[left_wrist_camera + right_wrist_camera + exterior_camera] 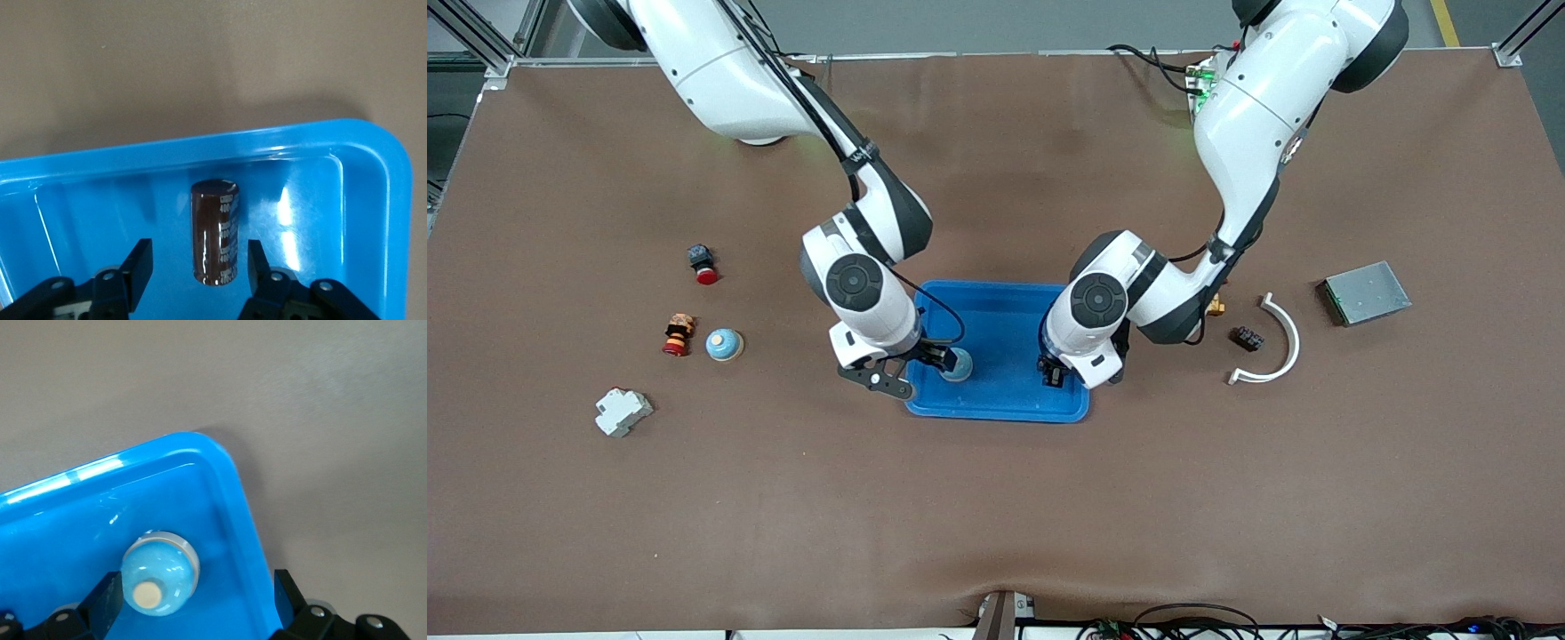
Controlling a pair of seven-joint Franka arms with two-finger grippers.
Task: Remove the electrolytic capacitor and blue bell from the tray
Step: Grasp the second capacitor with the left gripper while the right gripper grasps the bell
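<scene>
- Both end effectors are seen low over the blue tray (996, 404), which lies at the middle of the bench (996, 516).
- Left end effector (193, 270): its fingers (137, 270) stand on either side of the brown capacitor (215, 233), with a gap visible on each side in the left wrist view; they are partly spread and nothing is gripped.
- The capacitor lies on its side on the tray floor, near the tray corner toward the left arm's end of the bench.
- Right end effector (193, 600): its fingers (105, 599) are spread wide, one inside the tray just beside the light-blue bell (160, 572), the other outside the tray rim; the bell is not gripped.
- The bell rests on the tray floor, near the tray corner toward the right arm's end.
- A second light-blue bell (724, 345) is seen on the bench toward the right arm's end, beside a small red-and-orange part (679, 334), a red push button (703, 264) and a white breaker (623, 412).
- A white curved piece (1292, 335), a small black part (1247, 338) and a grey metal box (1366, 292) lie toward the left arm's end.
</scene>
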